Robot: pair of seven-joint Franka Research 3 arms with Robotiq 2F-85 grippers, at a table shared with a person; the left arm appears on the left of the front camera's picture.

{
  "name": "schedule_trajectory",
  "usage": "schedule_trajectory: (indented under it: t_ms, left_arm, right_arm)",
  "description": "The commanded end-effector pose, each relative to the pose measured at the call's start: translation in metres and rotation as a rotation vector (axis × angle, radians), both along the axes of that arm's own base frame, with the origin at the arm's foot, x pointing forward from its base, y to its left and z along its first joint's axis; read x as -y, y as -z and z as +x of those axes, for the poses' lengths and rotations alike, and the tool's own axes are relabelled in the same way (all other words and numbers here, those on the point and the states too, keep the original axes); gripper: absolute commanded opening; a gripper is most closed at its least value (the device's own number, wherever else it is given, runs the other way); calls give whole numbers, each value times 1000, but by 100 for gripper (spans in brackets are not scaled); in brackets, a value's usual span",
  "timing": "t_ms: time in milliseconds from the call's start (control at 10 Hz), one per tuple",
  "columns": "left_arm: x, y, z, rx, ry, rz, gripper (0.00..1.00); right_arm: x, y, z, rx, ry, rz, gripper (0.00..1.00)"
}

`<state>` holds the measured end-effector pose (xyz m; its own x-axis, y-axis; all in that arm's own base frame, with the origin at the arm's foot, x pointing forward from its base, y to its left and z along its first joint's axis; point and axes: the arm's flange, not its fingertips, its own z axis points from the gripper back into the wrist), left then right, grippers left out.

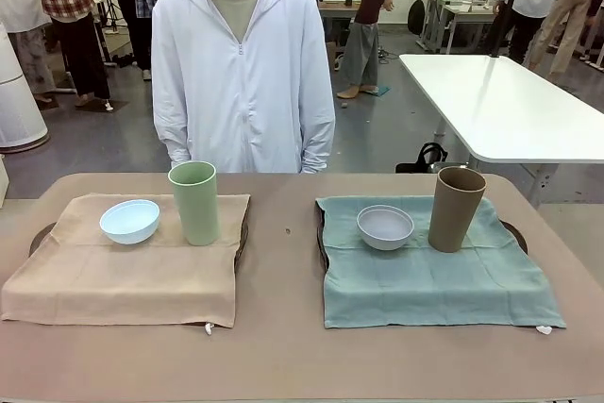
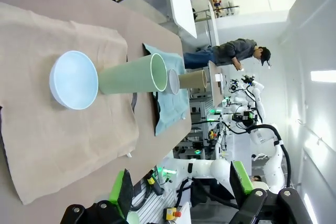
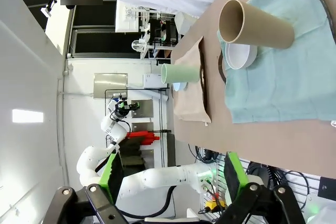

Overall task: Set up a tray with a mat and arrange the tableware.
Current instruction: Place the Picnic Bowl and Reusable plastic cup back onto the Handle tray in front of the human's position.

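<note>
Two dark trays lie on the brown table. The left tray (image 1: 41, 234) is covered by a beige mat (image 1: 123, 276). On it stand a pale blue bowl (image 1: 129, 221) and a light green cup (image 1: 194, 202). A teal mat (image 1: 434, 280) covers the right tray (image 1: 514, 230), which carries a greyish-white bowl (image 1: 385, 226) and a brown cup (image 1: 456, 209). My left gripper (image 2: 181, 187) is open and hangs clear of the blue bowl (image 2: 73, 80) and green cup (image 2: 131, 74). My right gripper (image 3: 173, 174) is open, well back from the brown cup (image 3: 257, 24) and white bowl (image 3: 241, 55).
A person in a white hooded jacket (image 1: 241, 73) stands at the table's far edge, arms down. Bare tabletop (image 1: 283, 261) runs between the two mats and along the near edge. A white table (image 1: 500, 106) stands behind at the right.
</note>
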<state>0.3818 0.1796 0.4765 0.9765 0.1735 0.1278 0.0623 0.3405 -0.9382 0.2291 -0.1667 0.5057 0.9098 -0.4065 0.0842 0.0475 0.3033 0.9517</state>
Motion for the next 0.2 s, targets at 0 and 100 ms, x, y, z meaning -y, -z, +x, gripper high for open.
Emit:
schedule_trajectory:
  t_ms: [0,100]
  left_arm:
    - [0,-1,-1,6,-11,-20,98]
    - [0,-1,-1,6,-11,-20,98]
  right_arm:
    - [1,-3,2,27,-5,18,100]
    - [1,-3,2,27,-5,18,100]
